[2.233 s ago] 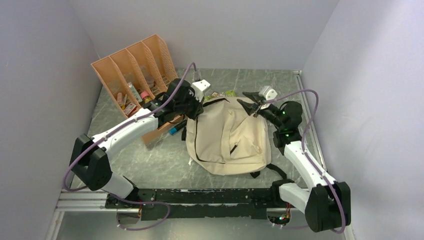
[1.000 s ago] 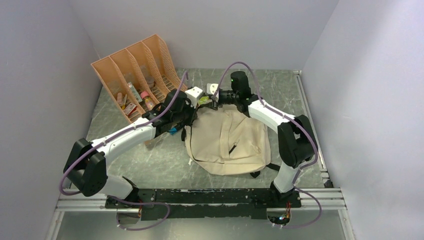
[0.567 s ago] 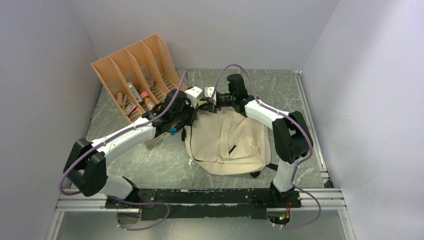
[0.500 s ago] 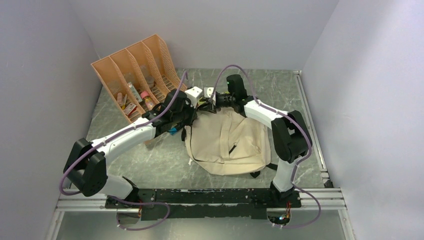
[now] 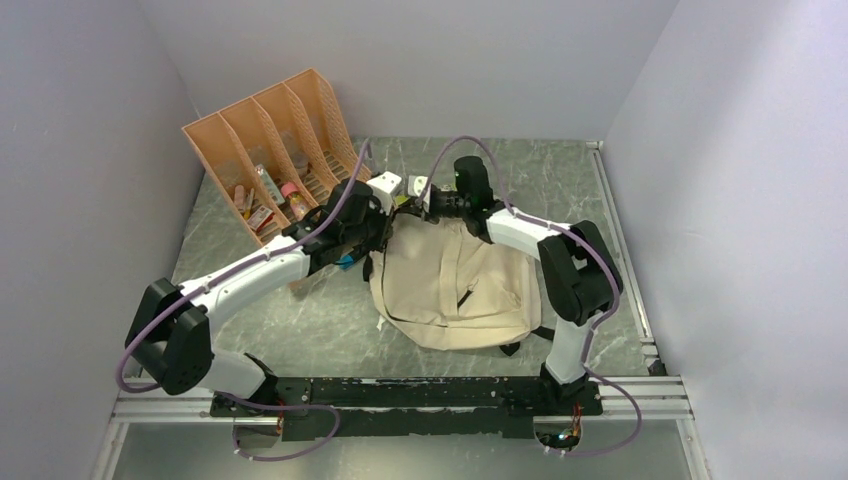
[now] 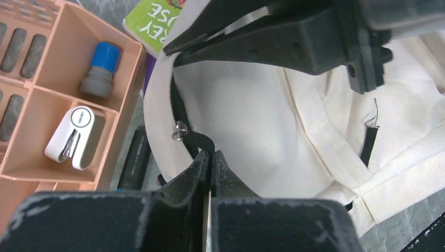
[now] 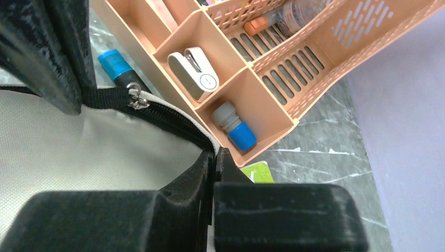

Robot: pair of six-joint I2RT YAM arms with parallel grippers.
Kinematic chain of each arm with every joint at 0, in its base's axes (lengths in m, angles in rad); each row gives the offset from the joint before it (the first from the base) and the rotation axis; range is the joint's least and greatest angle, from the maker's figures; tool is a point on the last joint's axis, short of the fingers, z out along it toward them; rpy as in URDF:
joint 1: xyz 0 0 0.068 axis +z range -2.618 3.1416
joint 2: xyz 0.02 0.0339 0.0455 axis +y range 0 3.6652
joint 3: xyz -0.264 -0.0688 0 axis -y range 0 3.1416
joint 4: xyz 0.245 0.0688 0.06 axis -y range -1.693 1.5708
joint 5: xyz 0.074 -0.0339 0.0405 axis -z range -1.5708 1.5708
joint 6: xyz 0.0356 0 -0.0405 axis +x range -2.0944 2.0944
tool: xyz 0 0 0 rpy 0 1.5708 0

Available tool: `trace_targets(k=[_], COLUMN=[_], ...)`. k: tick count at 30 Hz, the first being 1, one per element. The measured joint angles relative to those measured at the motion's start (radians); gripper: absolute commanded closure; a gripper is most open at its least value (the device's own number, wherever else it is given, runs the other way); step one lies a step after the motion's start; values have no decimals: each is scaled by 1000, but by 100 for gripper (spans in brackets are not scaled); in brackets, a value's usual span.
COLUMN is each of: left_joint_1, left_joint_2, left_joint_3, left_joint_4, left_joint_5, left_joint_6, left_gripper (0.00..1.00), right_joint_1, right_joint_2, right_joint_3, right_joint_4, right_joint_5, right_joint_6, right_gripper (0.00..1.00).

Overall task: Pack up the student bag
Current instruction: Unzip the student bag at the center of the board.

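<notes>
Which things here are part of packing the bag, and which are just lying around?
In the job: student bag; left gripper, shut on its zipper pull, and right gripper, shut on its edge.
Lying about: orange organizer, white stapler-like item, blue-capped tube, green packet.

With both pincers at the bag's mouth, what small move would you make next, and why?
Probably ease the left pincer and right pincer apart: the left is shut on the zipper pull and the right on the edge of the student bag, whose mouth looks barely spread.

student bag (image 5: 455, 280) | cream, black zips | flat on table (mouth open)
</notes>
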Motion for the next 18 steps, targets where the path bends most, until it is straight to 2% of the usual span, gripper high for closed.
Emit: trace_targets(k=[4, 9, 14, 18], left_joint_1=[1, 2, 2, 2], left_joint_2=[-20, -76, -121, -129], left_joint_3=[0, 0, 0, 0], left_joint_4=[-31, -54, -35, -24], left_joint_5=[-26, -44, -42, -28], left_joint_6=[-24, -48, -73, -96], left_gripper=[95, 95, 95, 95], right_joint_1=[-3, -2, 2, 2], right_joint_2=[-49, -194, -344, -406], right_joint_3=[-97, -207, -266, -270], right_joint_4=[126, 245, 296, 314], right_joint_5=[67, 219, 351, 472], right_joint_6=[87, 186, 247, 282], right_gripper=[100, 100, 100, 100])
